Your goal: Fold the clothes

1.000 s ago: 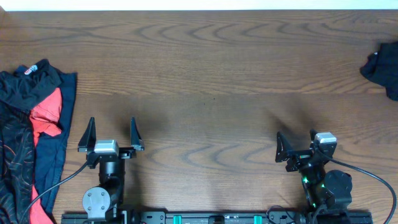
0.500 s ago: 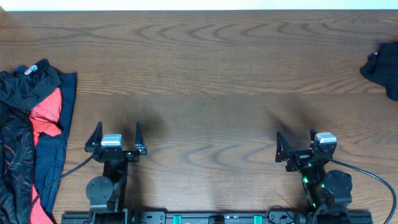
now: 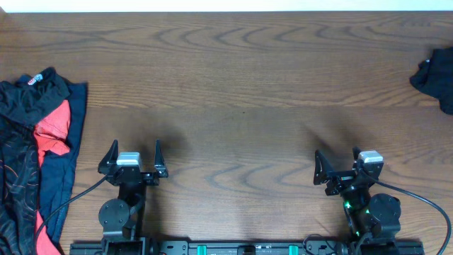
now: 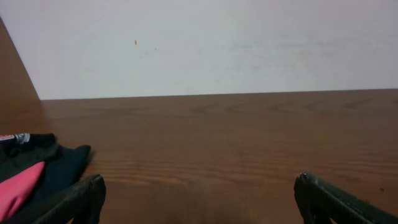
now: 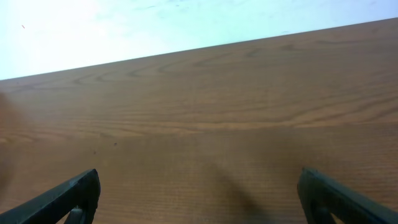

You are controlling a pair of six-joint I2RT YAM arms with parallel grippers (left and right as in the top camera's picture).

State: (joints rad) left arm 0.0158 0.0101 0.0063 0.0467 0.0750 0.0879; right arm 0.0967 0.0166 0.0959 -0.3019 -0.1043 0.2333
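- A heap of soft fabric clothes [image 3: 35,142] lies crumpled at the far left edge of the brown wood-grain surface [image 3: 241,85] and runs off the picture to the left and bottom. The left wrist camera catches it low on the left, beside that arm's left finger.
- I count four pieces in the heap: a plain black piece with a small white logo [image 3: 32,80] at the back, a red piece [image 3: 53,127] tucked beneath it, a navy piece [image 3: 74,142] along the right border, and a black piece with fine reddish patterning [image 3: 15,184] nearer the front.
- A second, small dark bundle of cloth [image 3: 435,78] sits at the far right edge, partly cut off and well apart from the heap.
- The left end effector [image 3: 134,149] stands near the front edge, just right of the heap and not touching it. Its two black fingers are spread wide with only wood between them.
- The right end effector [image 3: 336,156] also stands near the front edge, its fingers spread the same way and holding nothing, well apart from the dark bundle.
- There are two black cables. The left cable [image 3: 60,209] trails from its arm across the heap's lower corner, and the right cable [image 3: 417,198] curves off to the right.
- A plain white wall [image 4: 217,43] rises behind the far edge.
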